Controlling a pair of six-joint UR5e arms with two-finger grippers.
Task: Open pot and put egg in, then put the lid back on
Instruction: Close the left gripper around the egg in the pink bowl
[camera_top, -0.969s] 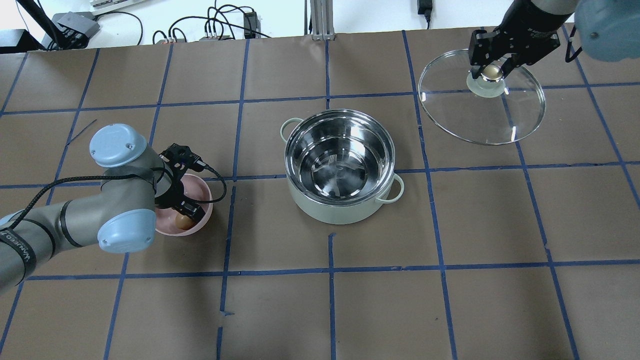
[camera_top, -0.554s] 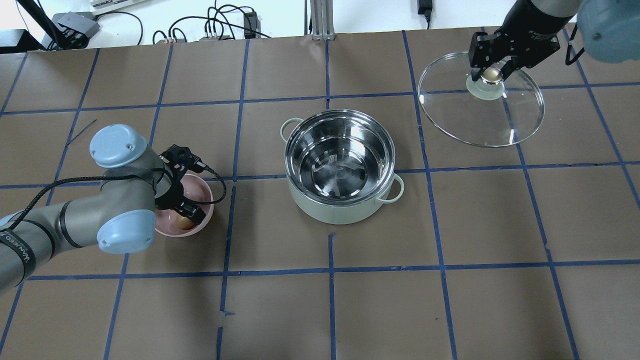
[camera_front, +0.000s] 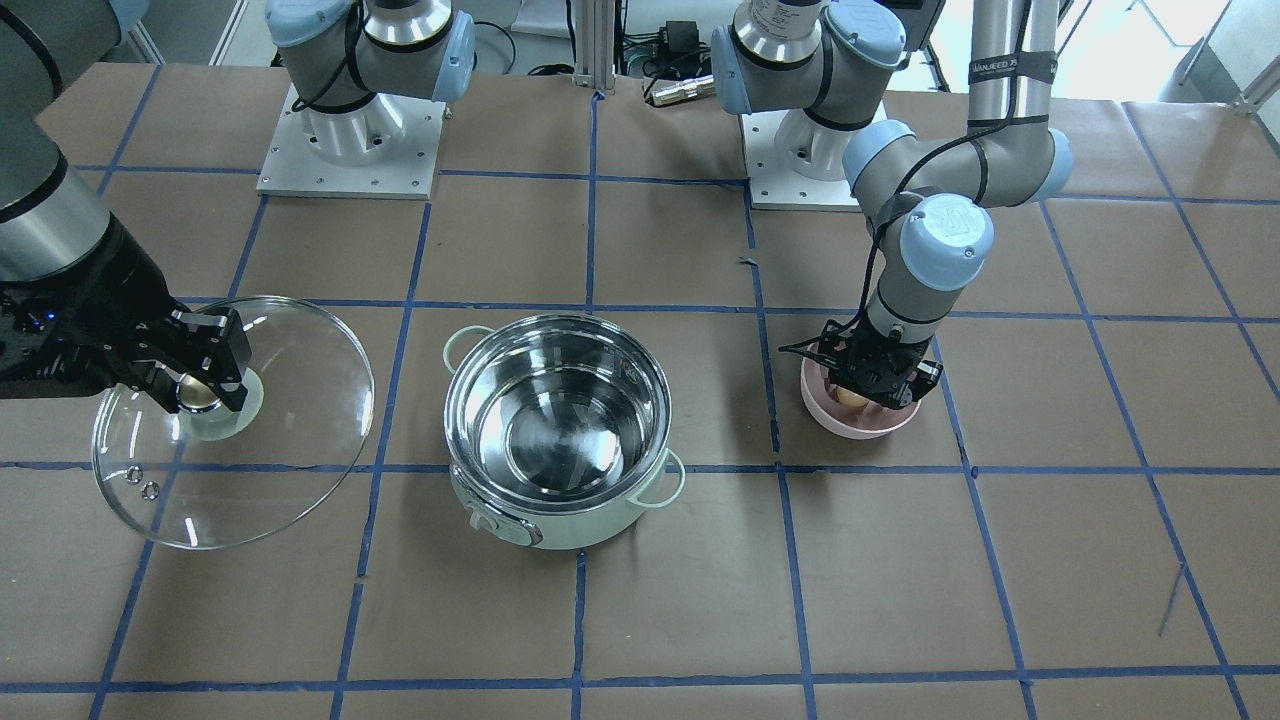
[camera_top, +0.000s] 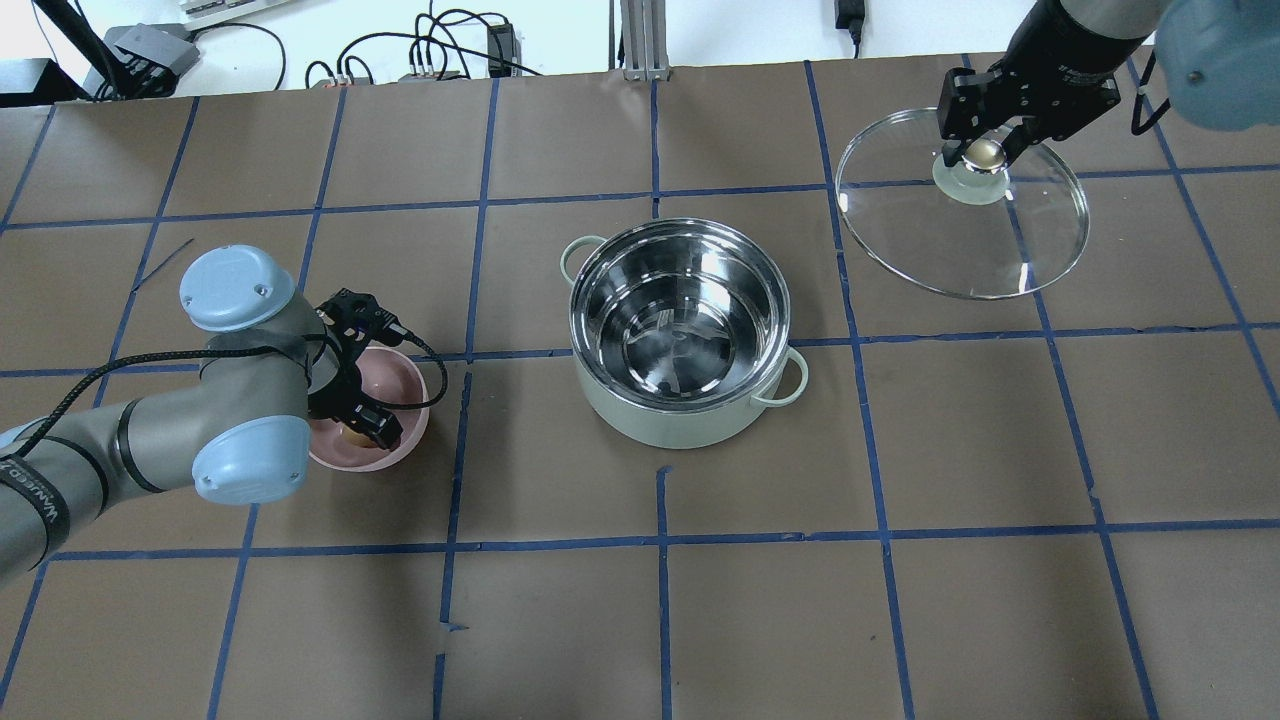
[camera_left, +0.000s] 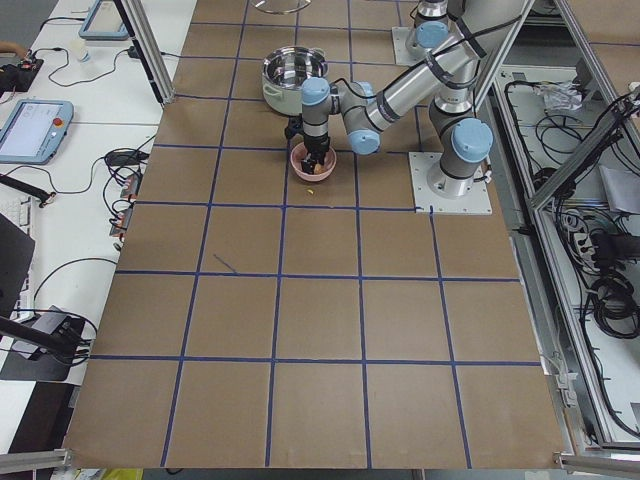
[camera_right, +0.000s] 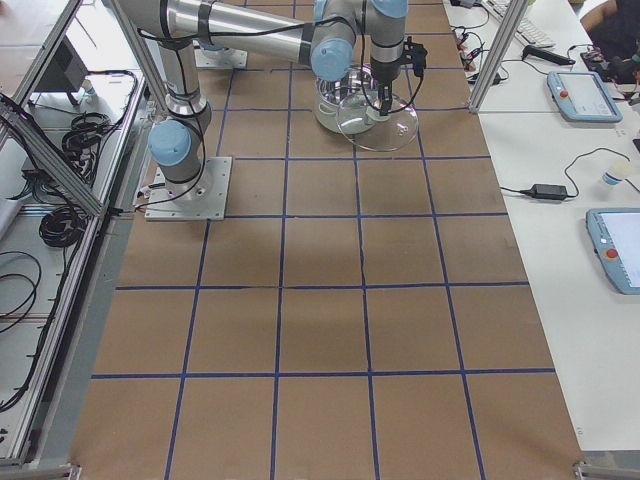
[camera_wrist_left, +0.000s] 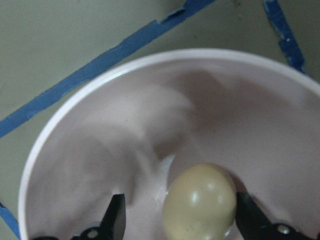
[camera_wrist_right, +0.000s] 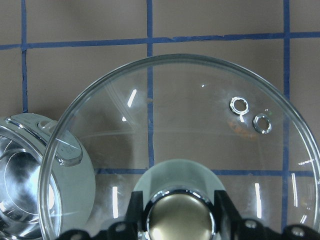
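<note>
The left end effector stands open around the egg in the pink bowl; the egg's long axis seemingly runs crosswise to the gap. The right end effector grips the tilted lid by its upturned knob.

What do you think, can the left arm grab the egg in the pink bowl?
Probably yes. The left tool is down inside the pink bowl with a finger on each side of the egg, and nothing covers it.

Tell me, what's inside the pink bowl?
The egg lies in the pink bowl, between the open fingers of the left gripper. The bowl's floor under the egg is hidden, and the wrist view cuts off the near side.
</note>
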